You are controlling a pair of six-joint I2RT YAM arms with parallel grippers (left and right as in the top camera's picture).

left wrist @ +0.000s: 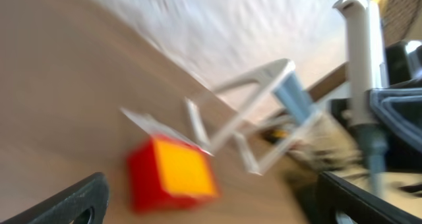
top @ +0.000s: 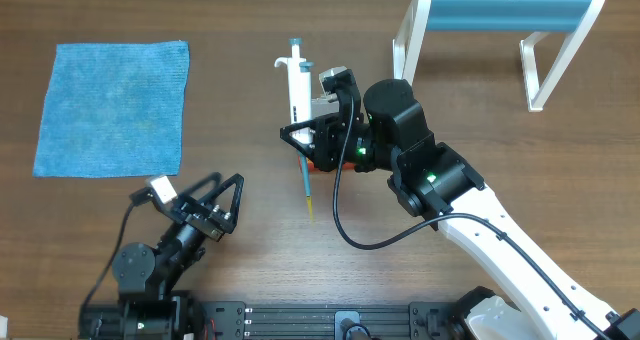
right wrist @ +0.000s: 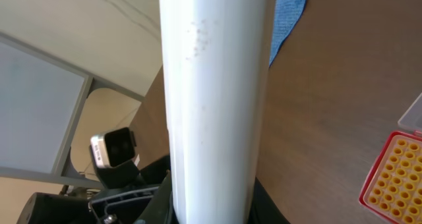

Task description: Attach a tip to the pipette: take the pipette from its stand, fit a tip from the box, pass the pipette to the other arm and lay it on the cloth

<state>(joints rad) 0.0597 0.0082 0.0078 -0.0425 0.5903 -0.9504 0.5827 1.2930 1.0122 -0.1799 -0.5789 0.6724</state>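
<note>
My right gripper (top: 303, 130) is shut on the white pipette (top: 297, 85), which it holds lifted over the middle of the table. The pipette's blue shaft ends in a yellow tip (top: 310, 208). The white barrel (right wrist: 214, 99) runs close past the right wrist camera. The red tip box (left wrist: 173, 174) with its yellow rack (right wrist: 395, 178) sits under the right arm. The blue cloth (top: 110, 95) lies flat at the far left. My left gripper (top: 215, 205) stands open and empty near the front, short of the pipette (left wrist: 361, 59).
The white and blue pipette stand (top: 500, 25) is at the back right, also seen as the stand (left wrist: 264, 112) behind the box. Bare wooden table lies between the cloth and the pipette.
</note>
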